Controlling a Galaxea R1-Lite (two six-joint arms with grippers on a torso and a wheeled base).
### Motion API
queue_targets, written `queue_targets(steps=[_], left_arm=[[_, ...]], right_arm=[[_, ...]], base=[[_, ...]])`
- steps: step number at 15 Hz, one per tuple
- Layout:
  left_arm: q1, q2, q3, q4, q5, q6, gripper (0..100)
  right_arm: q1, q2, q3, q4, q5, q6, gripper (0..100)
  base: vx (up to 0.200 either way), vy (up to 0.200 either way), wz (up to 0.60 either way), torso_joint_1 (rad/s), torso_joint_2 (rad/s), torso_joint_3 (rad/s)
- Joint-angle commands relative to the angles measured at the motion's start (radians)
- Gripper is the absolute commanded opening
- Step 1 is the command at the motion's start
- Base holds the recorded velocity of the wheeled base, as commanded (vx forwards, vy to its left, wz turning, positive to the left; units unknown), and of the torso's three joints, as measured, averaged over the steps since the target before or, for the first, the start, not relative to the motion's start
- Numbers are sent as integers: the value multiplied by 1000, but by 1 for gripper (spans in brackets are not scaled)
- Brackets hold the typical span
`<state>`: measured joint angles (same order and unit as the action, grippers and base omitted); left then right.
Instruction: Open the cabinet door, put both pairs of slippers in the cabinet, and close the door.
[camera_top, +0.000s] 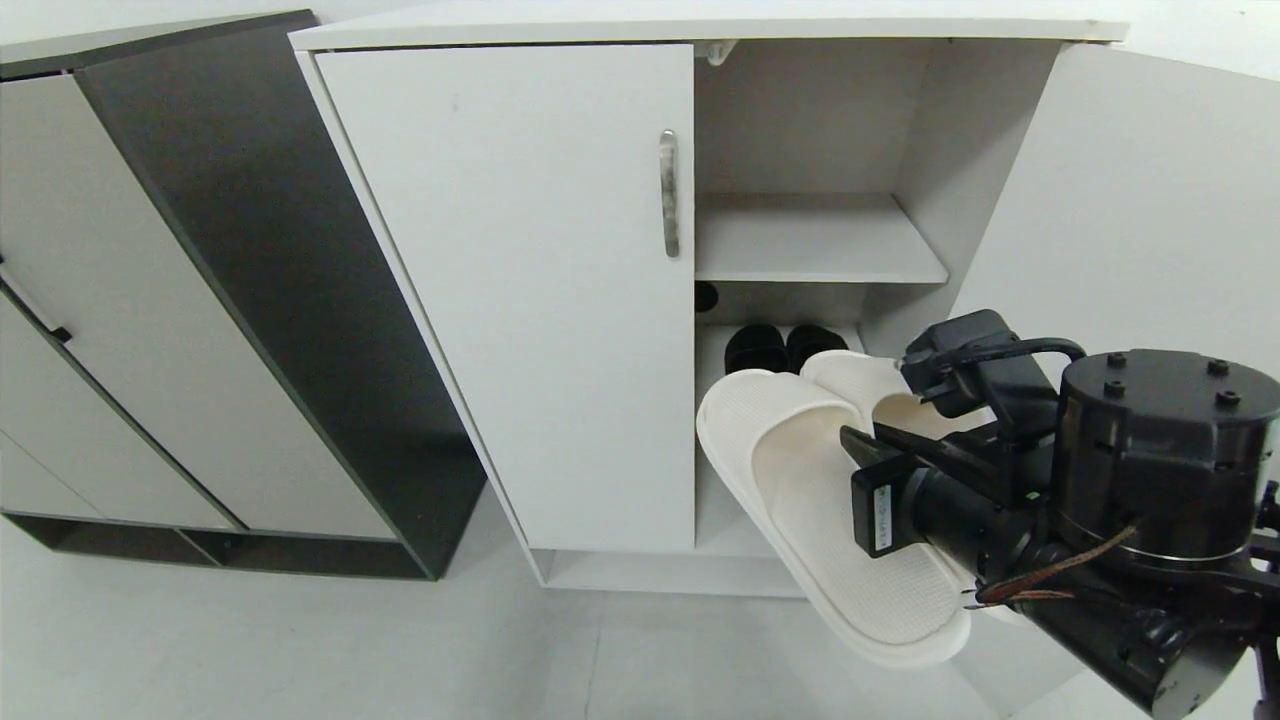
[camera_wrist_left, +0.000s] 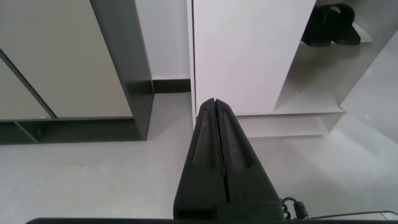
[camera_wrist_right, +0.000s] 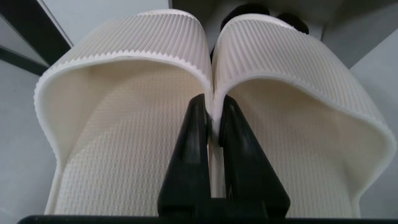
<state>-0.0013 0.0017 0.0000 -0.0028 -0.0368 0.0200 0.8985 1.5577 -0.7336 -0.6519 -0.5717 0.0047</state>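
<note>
A grey cabinet (camera_top: 250, 300) with pale doors stands farthest left on the floor (camera_top: 300, 640), just beside the white cabinet (camera_top: 700, 22). The left gripper (camera_wrist_left: 214, 102) hangs low above the floor before the white cabinet's base, its fingers pressed together on nothing. The white cabinet's left door (camera_top: 520, 300) is shut, with a metal handle (camera_top: 669, 193) at its inner edge. Right of it the compartment stands open – a bare shelf (camera_top: 810, 240) above, and the black slippers (camera_top: 757, 348) side by side on the lower shelf. In front of them the white slippers (camera_top: 800, 470) are held in the air, toes toward the opening, heels out over the floor. The right gripper (camera_wrist_right: 213, 115) has its fingers clamped on the two inner edges, pinching the pair together. The right door (camera_top: 1150, 230) is swung wide open
</note>
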Motion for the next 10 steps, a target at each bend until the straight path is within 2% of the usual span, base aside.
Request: queue_targets(steps=[1,10], left_arm=[[0,0,0,1,0,0,0],[0,0,0,0,0,-2,0]], right_arm=[[0,4,3,0,0,1,0],[-1,2,14,-20,59,1,0]], base=[[0,0,0,0,0,0],[0,0,0,0,0,0]])
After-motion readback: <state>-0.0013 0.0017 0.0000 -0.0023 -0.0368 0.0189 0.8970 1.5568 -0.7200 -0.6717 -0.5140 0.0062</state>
